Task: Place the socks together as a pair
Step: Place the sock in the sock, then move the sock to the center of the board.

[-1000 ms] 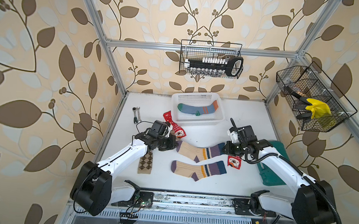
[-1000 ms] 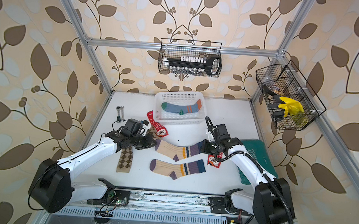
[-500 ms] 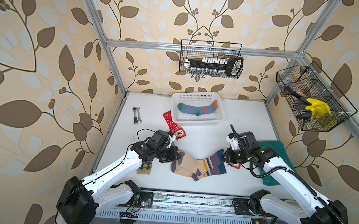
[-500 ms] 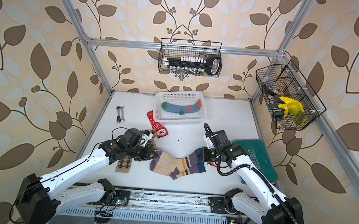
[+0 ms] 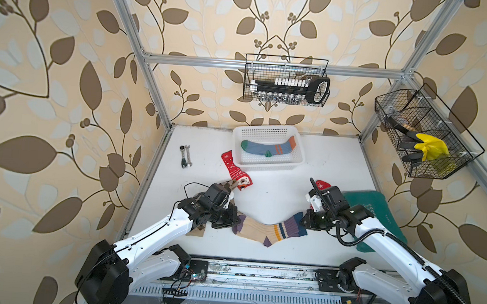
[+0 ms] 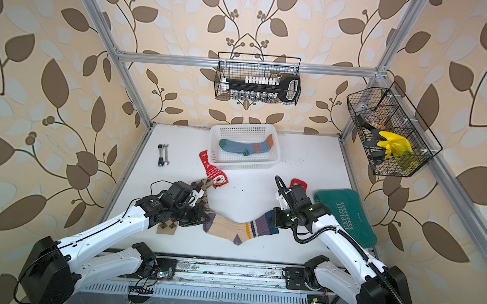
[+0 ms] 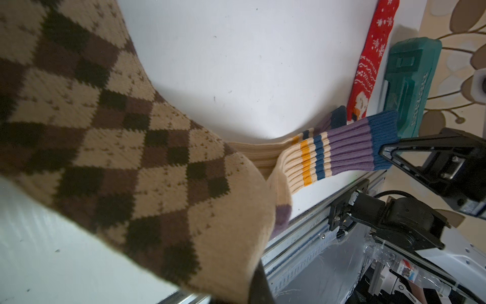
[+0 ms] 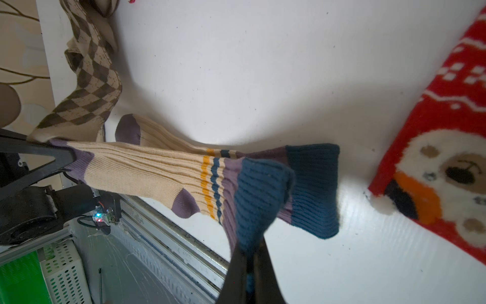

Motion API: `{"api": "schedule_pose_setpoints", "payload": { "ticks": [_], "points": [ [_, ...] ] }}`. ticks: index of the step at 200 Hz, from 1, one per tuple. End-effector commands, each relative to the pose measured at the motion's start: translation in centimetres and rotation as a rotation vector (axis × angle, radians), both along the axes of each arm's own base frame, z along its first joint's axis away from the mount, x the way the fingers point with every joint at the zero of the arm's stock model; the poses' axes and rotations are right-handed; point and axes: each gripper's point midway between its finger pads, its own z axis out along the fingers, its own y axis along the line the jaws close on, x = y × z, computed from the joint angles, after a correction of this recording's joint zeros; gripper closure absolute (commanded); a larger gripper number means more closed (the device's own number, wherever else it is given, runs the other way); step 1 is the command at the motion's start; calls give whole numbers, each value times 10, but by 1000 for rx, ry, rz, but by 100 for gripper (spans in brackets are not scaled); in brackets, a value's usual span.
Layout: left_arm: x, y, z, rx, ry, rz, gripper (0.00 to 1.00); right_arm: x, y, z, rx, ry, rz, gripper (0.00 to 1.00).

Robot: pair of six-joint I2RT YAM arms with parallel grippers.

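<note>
At 6 o'clock on the table [image 5: 277, 189], close to its front edge, the upper beige sock [image 8: 147, 171] is held stretched between the two sets of jaws. The left jaws are shut on its purple toe end at about 7 o'clock. The right jaws are clamped fully on its dark blue cuff at about 5 o'clock, which is shown plainly in the right wrist view. Directly beneath it the lower beige sock [image 8: 313, 184], of the same pattern, is laid flat on the table. In both top views the two are seen almost as one shape.

Brown argyle socks [image 5: 225, 185] are found at 9 o'clock, partly hidden by the left arm [image 5: 156, 234]. In the left wrist view argyle fabric [image 7: 131, 131] is draped close across the lens and reaches the left jaws. Whether it is pinched along with the beige toe cannot be told.

A blue-grey sock [image 5: 265, 148] with a green toe and orange stripes is laid inside the white basket [image 5: 270, 165] at 12 o'clock. One red Christmas sock [image 5: 235, 169] is spread at 11 o'clock, its cuff just beside the basket's corner. The other red sock [image 8: 434, 163] is placed at 3 o'clock, mostly covered by the right arm [image 5: 381, 242] in the top views and just beside the lower beige sock's cuff. A dark green bag [image 5: 375, 207] is set at 4 o'clock, and two wrenches [image 5: 185, 156] at 10 o'clock.
</note>
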Motion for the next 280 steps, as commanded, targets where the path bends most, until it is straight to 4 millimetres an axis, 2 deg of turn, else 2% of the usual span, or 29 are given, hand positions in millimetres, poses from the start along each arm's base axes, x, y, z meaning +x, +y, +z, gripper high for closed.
{"api": "schedule_pose_setpoints", "payload": {
  "ticks": [1,18,39,47,64,77,103,118,131,140,160,191,199,221,228,234,267,270,280],
  "points": [
    [1,8,-12,62,-13,4,100,-1,2,-6,10,10,-2,100],
    [5,12,-20,101,-21,10,100,1,3,-7,12,3,-2,100],
    [10,17,-22,142,-38,17,95,4,4,-6,10,-1,-3,100],
    [11,20,-23,161,-44,20,88,4,4,-6,8,1,-2,100],
    [14,29,-26,220,-56,38,55,4,4,-8,5,3,-2,98],
    [16,39,-30,271,-70,50,42,5,4,-9,6,5,-2,94],
    [23,56,-36,353,-92,99,37,5,4,-11,7,7,-5,79],
    [30,65,-38,365,-113,145,22,5,4,-11,5,4,-7,70],
    [39,74,-40,362,-125,193,19,6,3,-10,4,-2,-13,66],
    [45,79,-41,349,-126,220,13,7,2,-10,2,-5,-18,65],
    [62,86,-45,335,-120,251,13,6,2,-10,4,-8,-18,64],
    [88,87,-57,324,-73,254,14,6,2,-10,6,-10,-20,64],
    [94,86,-61,306,-55,252,24,5,2,-9,6,-10,-21,64],
    [110,92,-65,260,-17,275,67,6,1,-8,7,-16,-24,64],
    [115,95,-62,239,-23,292,73,6,1,-9,7,-15,-23,64],
    [115,99,-70,239,5,303,74,7,1,-8,8,-16,-24,65],
    [127,128,-67,212,-6,425,74,8,4,-9,14,-12,-13,66],
    [130,132,-59,207,-32,441,74,8,4,-9,15,-11,-14,66],
    [133,141,-53,204,-58,477,73,9,4,-10,18,-9,-11,66]
  ]
}}
